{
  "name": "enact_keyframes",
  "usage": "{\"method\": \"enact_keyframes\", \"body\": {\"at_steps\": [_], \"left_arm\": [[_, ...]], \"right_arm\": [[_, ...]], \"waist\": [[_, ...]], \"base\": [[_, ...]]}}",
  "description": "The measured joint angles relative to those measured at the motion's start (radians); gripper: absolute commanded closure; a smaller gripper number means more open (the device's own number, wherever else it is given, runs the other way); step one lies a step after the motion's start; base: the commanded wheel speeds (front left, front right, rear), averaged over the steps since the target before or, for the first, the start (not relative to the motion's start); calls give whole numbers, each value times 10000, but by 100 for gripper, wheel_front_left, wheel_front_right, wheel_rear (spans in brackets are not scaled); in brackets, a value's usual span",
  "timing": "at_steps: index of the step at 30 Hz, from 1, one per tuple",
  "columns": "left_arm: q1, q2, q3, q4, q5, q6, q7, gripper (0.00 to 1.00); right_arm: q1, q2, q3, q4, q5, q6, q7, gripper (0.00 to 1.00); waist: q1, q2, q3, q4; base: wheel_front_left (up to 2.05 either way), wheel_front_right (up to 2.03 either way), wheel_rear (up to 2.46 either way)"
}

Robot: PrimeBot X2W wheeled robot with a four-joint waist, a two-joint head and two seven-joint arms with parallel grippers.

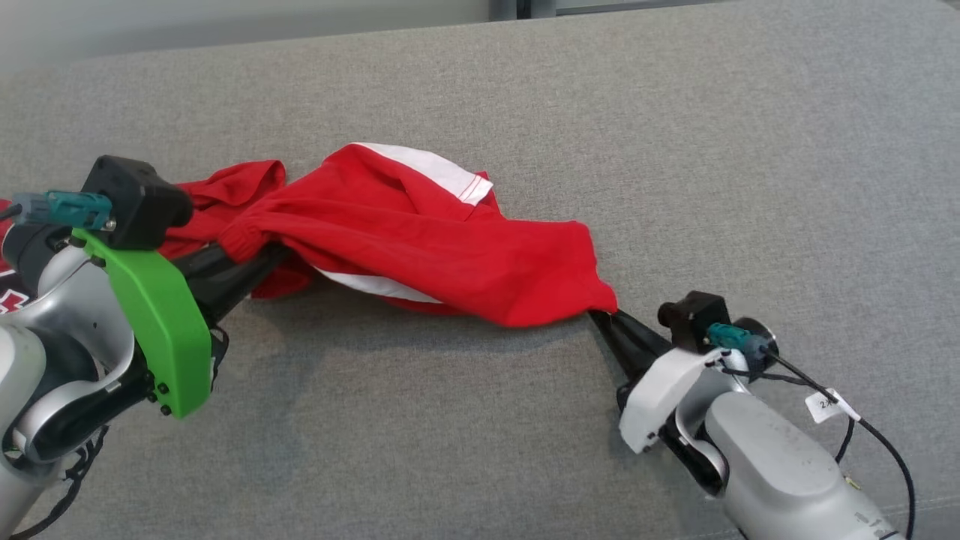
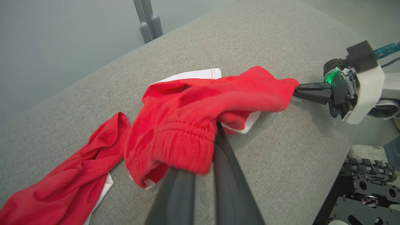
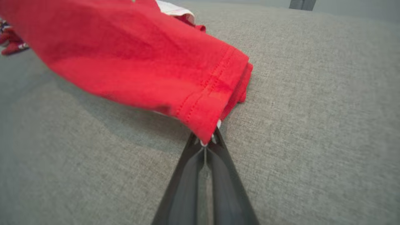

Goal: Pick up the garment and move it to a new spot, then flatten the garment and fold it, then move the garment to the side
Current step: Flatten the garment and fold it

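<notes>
A red garment [image 1: 450,247] with white trim lies bunched on the grey padded surface [image 1: 712,150], stretched between my two grippers. My left gripper [image 1: 259,251] is shut on its gathered elastic band, and the fingertips are buried in the fabric. In the left wrist view the band [image 2: 178,140] drapes over my left gripper [image 2: 215,129]. My right gripper [image 1: 601,315] is shut on the stitched hem corner at the garment's right end. The right wrist view shows that hem [image 3: 212,93] pinched in my right gripper [image 3: 206,142]. The left wrist view has the right gripper [image 2: 297,90] at the cloth's far tip.
More red cloth [image 2: 78,168] trails flat on the surface to the left; I cannot tell whether it is the same garment. A dark patterned item [image 1: 9,296] lies at the far left edge. The surface's edge and my wheeled base [image 2: 365,193] are at the lower right.
</notes>
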Motion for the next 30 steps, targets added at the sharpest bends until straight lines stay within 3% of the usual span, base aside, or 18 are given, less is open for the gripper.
{"method": "enact_keyframes", "body": {"at_steps": [5, 7, 8, 9, 11, 13, 14, 23, 26, 30], "left_arm": [[21, 280, -8, 272, -667, 0, 245, 100], [39, 280, -4, 330, -984, 0, 332, 100], [51, 278, 10, 401, -1342, 0, 424, 100], [51, 278, 10, 401, -1342, 0, 424, 100], [53, 293, 79, 481, -1707, 0, 506, 100], [53, 295, 104, 485, -1860, 0, 508, 100], [67, 318, 163, 479, -2077, 0, 512, 100], [802, 756, 384, -351, -3904, 0, 984, 100], [890, 1087, 723, -936, -4755, -10, 1310, 100], [886, 1248, 838, -1335, -5756, 12, 1818, 100]], "right_arm": [[280, 510, -207, -1392, 3718, -2, 40, 100], [271, 499, -65, -2265, 4706, -2, 153, 100], [251, 257, 48, -3306, 5605, -2, 591, 100], [251, 257, 48, -3306, 5605, -2, 591, 100], [173, -355, 29, -4909, 6966, -15, 1342, 100], [139, -602, -42, -5381, 7407, -17, 1538, 100], [48, -1124, -328, -6449, 8337, -19, 1753, 100], [46, -2759, -1833, -10341, 11582, -19, 2044, 100], [293, -3269, -2844, -10888, 12303, -17, 2196, 100], [1329, -3931, -3969, -10057, 13102, -21, 2408, 100]], "waist": [[0, 0, -242, -95], [0, 0, -369, -148], [0, 0, -517, -206], [0, 0, -517, -206], [0, 0, -773, -298], [0, 0, -867, -328], [0, 0, -1072, -389], [0, 0, -1969, -623], [0, 0, -2232, -736], [0, 0, -2280, -910]], "base": [[0, 0, 0], [0, 0, 0], [0, 0, 0], [0, 0, 0], [0, 0, 0], [0, 0, 0], [0, 0, 0], [0, 0, 0], [0, 0, 0], [0, 0, 0]]}}
